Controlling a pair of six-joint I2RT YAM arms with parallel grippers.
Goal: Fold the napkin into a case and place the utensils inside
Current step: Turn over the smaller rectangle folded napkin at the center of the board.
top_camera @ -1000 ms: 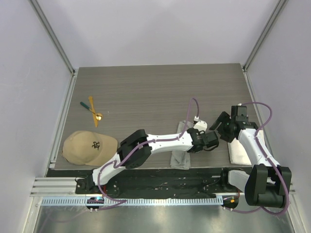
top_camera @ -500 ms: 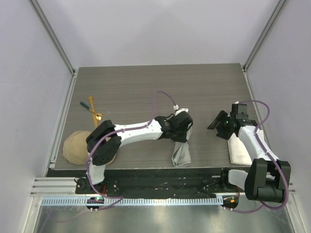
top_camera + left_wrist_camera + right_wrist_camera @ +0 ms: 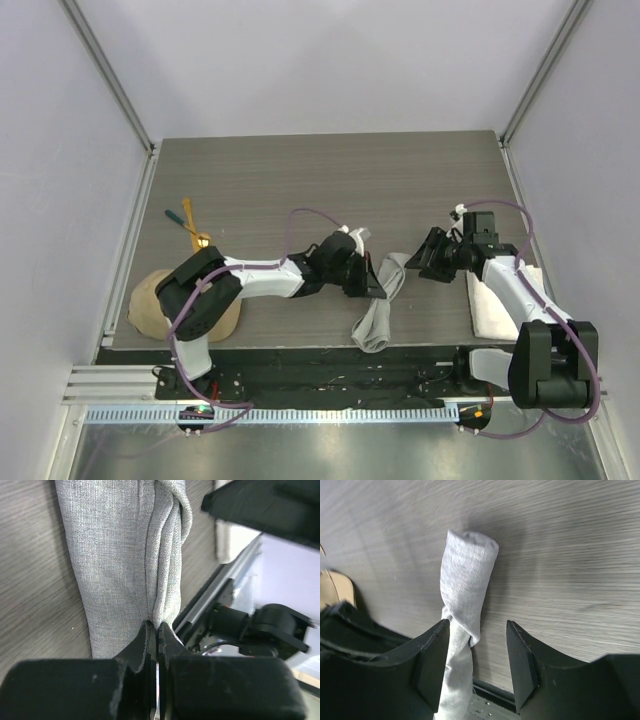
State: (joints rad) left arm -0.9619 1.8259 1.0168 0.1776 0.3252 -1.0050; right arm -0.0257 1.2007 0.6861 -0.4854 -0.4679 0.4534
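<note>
Napkin: limp, light, bunched; left gripper pinches its fold, right gripper gapes astride it, empty; best taken at an edge

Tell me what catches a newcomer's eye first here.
The grey napkin lies bunched into a long narrow strip at the near middle of the table, with the left gripper pinched shut on its folds. The right gripper hovers beside the strip's far end, jaws open. The utensils lie untouched at far left.
</note>
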